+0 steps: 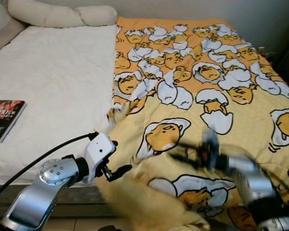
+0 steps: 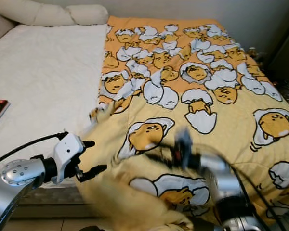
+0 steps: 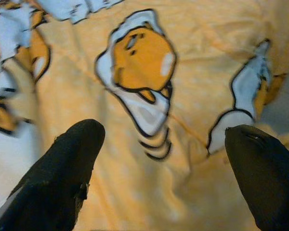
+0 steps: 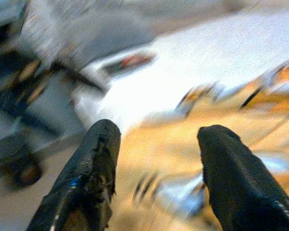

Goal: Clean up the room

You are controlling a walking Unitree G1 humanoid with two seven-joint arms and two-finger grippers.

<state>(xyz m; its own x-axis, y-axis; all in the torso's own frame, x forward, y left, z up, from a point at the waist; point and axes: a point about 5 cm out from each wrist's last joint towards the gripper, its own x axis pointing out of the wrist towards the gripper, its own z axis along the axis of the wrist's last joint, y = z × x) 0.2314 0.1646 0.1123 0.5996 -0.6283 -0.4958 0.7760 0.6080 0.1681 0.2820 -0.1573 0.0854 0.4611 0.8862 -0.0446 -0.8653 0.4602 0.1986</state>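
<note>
Looking down the bed from its foot, you are seeing two arms, one blanket, one book and two pillows. Your left pincer is hanging at the near left corner of the yellow egg-print blanket, its fingers spread apart with blanket cloth lying between them but nothing pinched. Your right pincer is reaching leftward, low over the blanket's near part, blurred, its fingers also spread. The blanket is covering the bed's right half. One book is lying on the white sheet at the left edge. Two cream pillows are sitting at the far end.
</note>
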